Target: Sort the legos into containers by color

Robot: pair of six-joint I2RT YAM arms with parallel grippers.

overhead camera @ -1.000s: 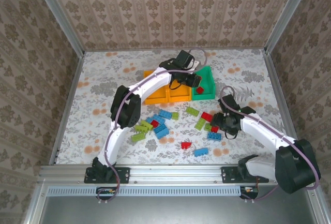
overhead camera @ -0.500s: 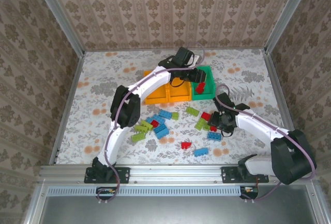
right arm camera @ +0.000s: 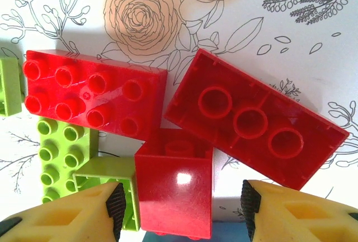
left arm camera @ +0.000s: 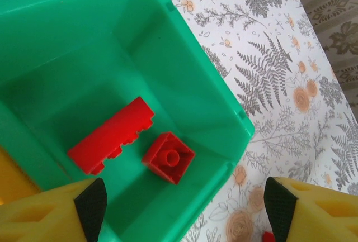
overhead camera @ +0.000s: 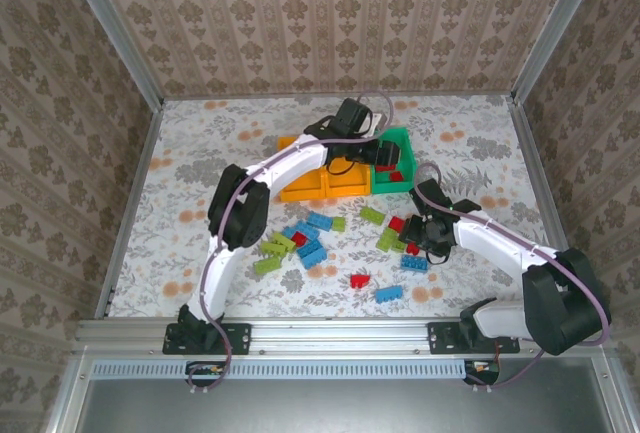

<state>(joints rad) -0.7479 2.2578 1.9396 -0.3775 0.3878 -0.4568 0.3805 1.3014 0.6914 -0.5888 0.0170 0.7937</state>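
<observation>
My left gripper (overhead camera: 385,157) hangs open over the green bin (overhead camera: 405,141), nothing between its fingers. In the left wrist view the left gripper (left arm camera: 184,207) looks down into the green bin (left arm camera: 184,69), where a long red brick (left arm camera: 112,136) and a small red brick (left arm camera: 169,157) lie. My right gripper (overhead camera: 420,235) stands open low over loose legos. In the right wrist view the right gripper (right arm camera: 182,207) straddles a small red brick (right arm camera: 174,191) lying on its side, apart from both pads. A studded red brick (right arm camera: 92,94) and an upturned red brick (right arm camera: 254,124) lie just beyond.
Two orange bins (overhead camera: 300,189) (overhead camera: 347,185) sit left of the green one. Lime bricks (right arm camera: 61,152) touch the small red brick's left side. Blue and lime bricks (overhead camera: 310,238) are scattered mid-table, with a red brick (overhead camera: 358,279) and a blue brick (overhead camera: 389,294) nearer the front.
My right gripper has barely moved, still over the red bricks. The left gripper has shifted slightly right over the green bin.
</observation>
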